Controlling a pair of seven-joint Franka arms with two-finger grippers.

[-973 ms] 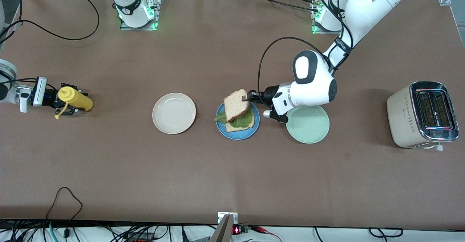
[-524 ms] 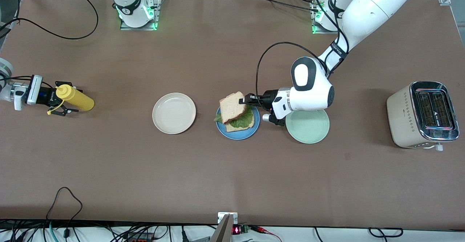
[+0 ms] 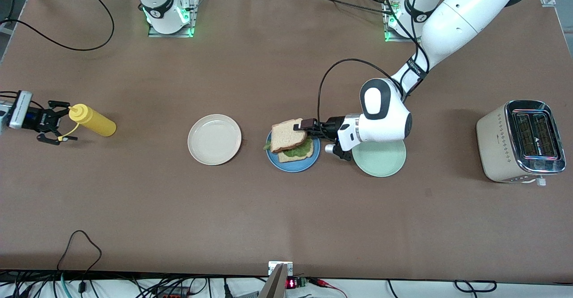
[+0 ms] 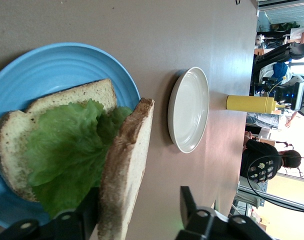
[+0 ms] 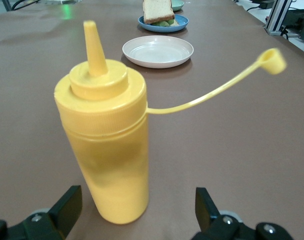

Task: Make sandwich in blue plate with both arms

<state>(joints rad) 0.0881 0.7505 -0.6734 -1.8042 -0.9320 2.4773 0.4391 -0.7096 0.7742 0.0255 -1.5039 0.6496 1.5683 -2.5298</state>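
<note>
Handling the sandwich [image 3: 290, 142] on the blue plate [image 3: 293, 166], we judge its bread soft, light, best pinched at a crust. Left gripper [image 3: 305, 127] fingers are parted around the leaning top slice [image 4: 123, 175]; right gripper [image 3: 50, 128] stands open beside the mustard bottle [image 3: 92, 120].

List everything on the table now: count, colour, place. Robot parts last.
Round blue plate: one, mid-table, between the other plates.
Sandwich: one, brown bread slices and green lettuce, on the blue plate; top slice tilted.
Cream-white plate: one, toward the right arm's end.
Pale green plate: one, toward the left arm's end.
Yellow squeeze bottle: one, upright, right arm's end.
Beige toaster: one, left arm's end.
Left tool: open, at the top slice.
Right tool: open, beside the bottle.
</note>
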